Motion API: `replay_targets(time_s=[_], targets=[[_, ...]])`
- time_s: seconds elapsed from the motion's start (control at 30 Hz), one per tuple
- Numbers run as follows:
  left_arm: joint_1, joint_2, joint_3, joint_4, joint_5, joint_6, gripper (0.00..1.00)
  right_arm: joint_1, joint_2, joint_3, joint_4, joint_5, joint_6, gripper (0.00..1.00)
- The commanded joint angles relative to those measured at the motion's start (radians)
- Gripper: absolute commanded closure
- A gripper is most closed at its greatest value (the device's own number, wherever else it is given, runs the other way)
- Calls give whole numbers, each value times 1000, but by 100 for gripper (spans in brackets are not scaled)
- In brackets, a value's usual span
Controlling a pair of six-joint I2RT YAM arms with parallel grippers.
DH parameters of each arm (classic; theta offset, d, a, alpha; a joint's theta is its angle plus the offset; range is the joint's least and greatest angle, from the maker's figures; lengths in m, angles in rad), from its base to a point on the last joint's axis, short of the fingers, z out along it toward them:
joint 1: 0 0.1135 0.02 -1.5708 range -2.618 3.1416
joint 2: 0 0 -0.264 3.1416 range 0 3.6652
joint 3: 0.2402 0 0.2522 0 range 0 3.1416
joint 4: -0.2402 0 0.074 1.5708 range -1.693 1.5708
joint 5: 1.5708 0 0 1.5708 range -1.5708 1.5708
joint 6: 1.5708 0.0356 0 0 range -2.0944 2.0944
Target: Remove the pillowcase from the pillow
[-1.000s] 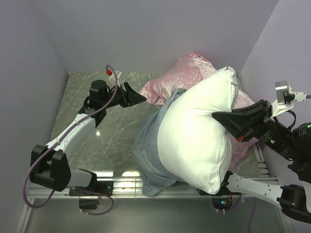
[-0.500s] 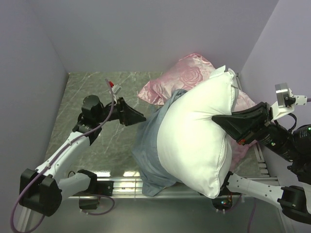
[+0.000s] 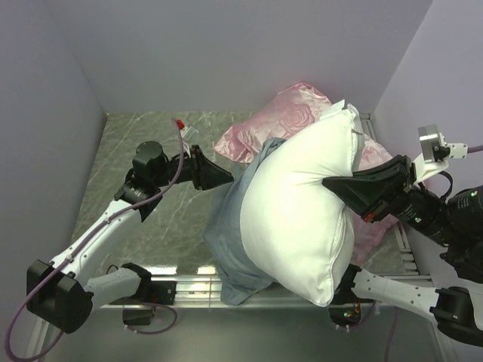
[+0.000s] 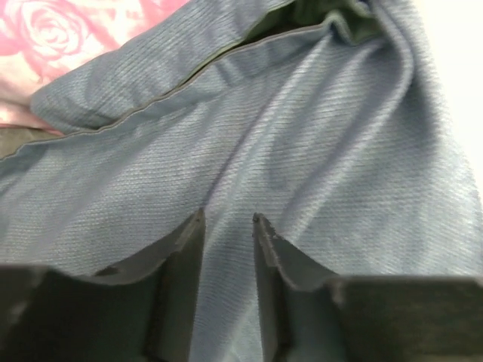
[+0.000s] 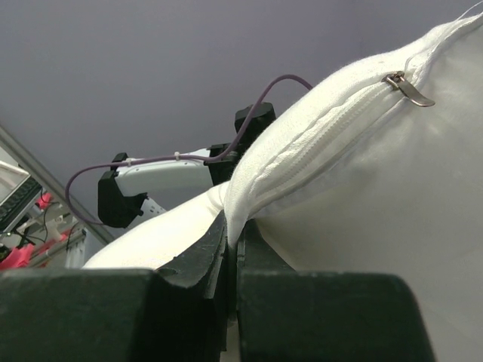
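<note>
Centrally, pillow (image 3: 302, 204): plump, plain white, stitched edge seam with a metal zip pull (image 5: 407, 87). It is held raised and tilted across the centre-right of the overhead frame, its lower corner reaching the bottom rail. Pillowcase (image 3: 226, 226): plain grey-blue side outward, bunched along the pillow's left and lower-left flank and draping onto the table (image 3: 143, 219). Right gripper (image 3: 326, 183): enters from the right edge, fingers clamped tight on the pillow's seam. Left gripper (image 3: 229, 175): left of centre, tips against the pillowcase's upper-left edge. Its fingers are narrowly apart with cloth in the gap; whether that cloth is pinched cannot be told. Pink rose-patterned pillow (image 3: 290, 121): upper centre-right, partly beneath both. Grey-green marbled table surface shows across the left half; lilac walls (image 3: 226, 53) close in at left, top and right.
</note>
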Motion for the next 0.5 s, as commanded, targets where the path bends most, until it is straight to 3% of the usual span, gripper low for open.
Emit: replay_targets(time_s=[0.0, 0.07, 0.13, 0.2, 0.47], targets=[[-11, 14, 30, 1, -23, 26, 67, 1, 33, 47, 72, -49, 11, 100], [-15, 21, 27, 7, -16, 29, 66, -2, 38, 61, 63, -46, 8, 100], [-18, 21, 26, 3, -11, 40, 45, 1, 44, 72, 60, -46, 8, 100], [-17, 11, 26, -16, -34, 49, 32, 1, 47, 77, 58, -47, 8, 100], [-6, -45, 49, -99, -135, 91, 30, 1, 39, 70, 55, -43, 4, 100]])
